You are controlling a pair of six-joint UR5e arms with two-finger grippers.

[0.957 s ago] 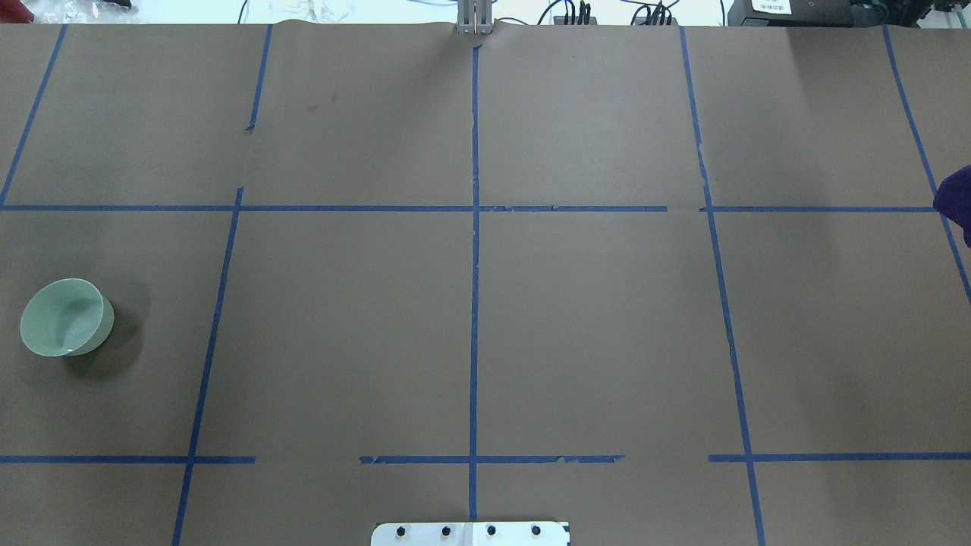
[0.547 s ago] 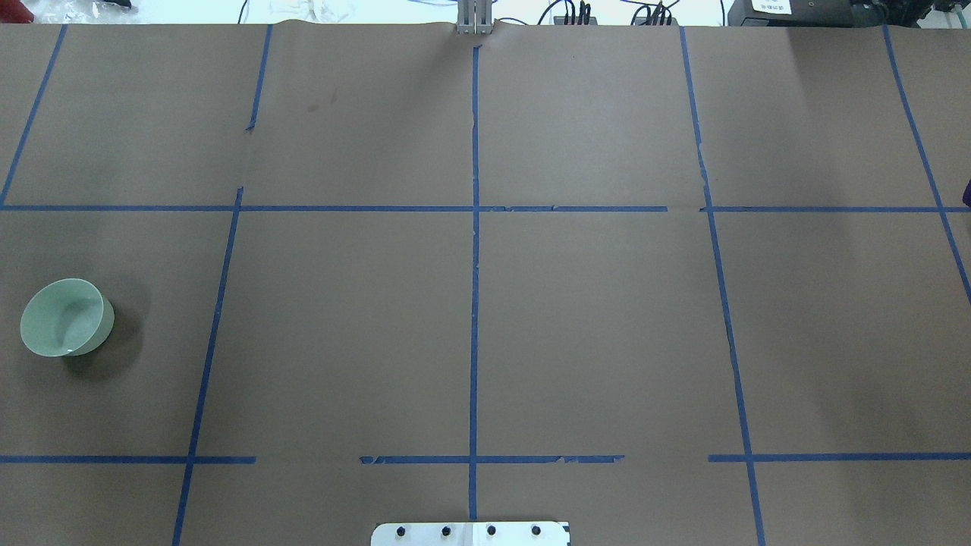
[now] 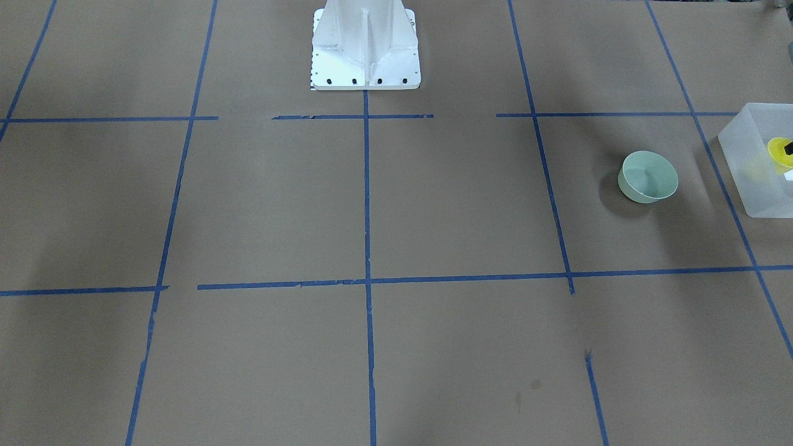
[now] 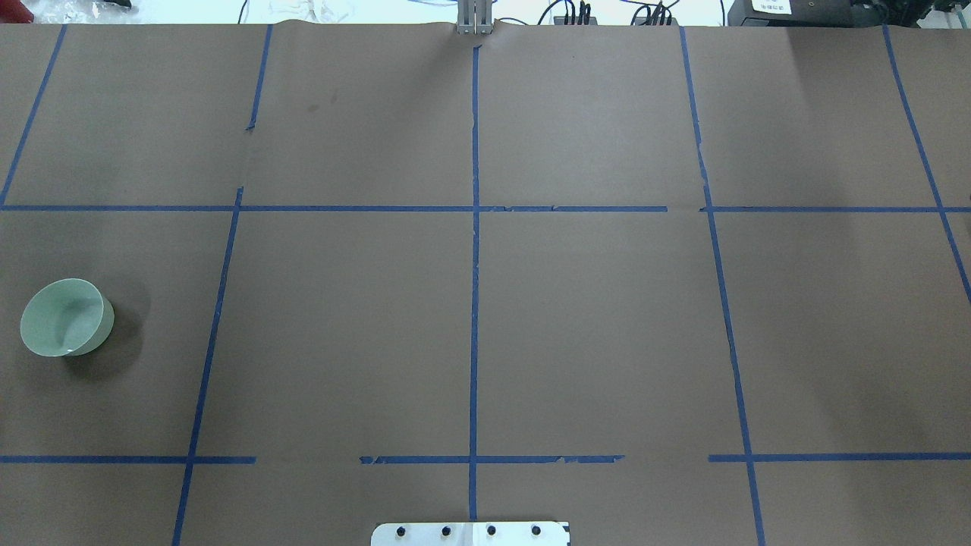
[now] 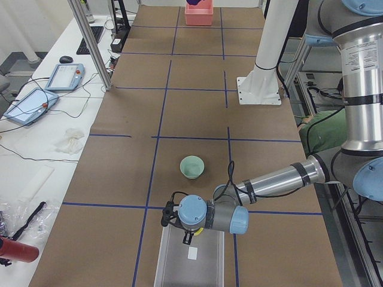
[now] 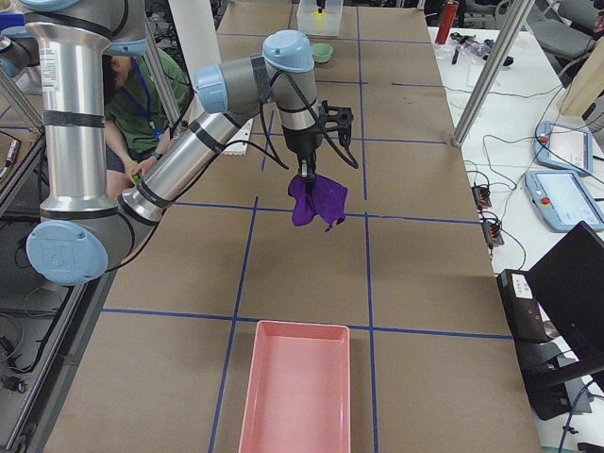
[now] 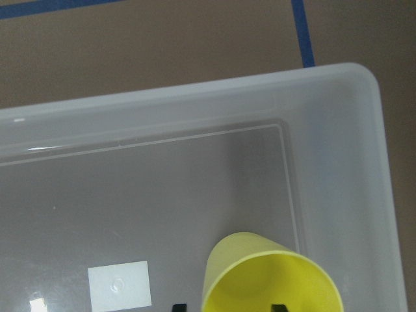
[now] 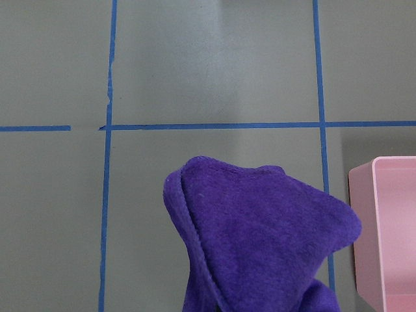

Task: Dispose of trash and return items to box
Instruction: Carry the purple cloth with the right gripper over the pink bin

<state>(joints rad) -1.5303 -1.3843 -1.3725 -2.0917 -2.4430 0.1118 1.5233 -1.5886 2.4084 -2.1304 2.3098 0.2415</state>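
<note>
a: what has just changed?
b: overhead view: the purple cloth [image 6: 313, 203] was at the right edge one second ago and only a sliver half a second ago. it is now out of frame. only the green bowl [image 4: 67, 317] shows on the table [image 4: 485, 318], and it has not moved. judgement: the right arm is carrying the cloth off for disposal.
a: front view?
b: the box [image 3: 743, 176] sits at the frame's right edge. the yellow cup [image 3: 778, 150] is within its walls. the bowl stands near the box, apart from it.
a: side views?
b: left-end view: the left gripper [image 5: 188, 238] hangs over the end of the box nearest the bowl. right-end view: the cloth hangs from the right gripper [image 6: 305, 168], clear of the table and well apart from the pink bin [image 6: 250, 387]. finger state: cannot tell.
a: wrist views?
b: left wrist: the cup is over the box floor, near a white label [image 7: 119, 284]. two black fingertips [image 7: 278, 307] show at the bottom edge, one outside the cup wall and one in its mouth. clamped or released: cannot tell. right wrist: the cloth fills the lower centre and the bin corner shows at the right edge. the fingers are hidden.
a: status?
b: judgement: the cup return is nearly done. the bowl is not yet handled.
</note>
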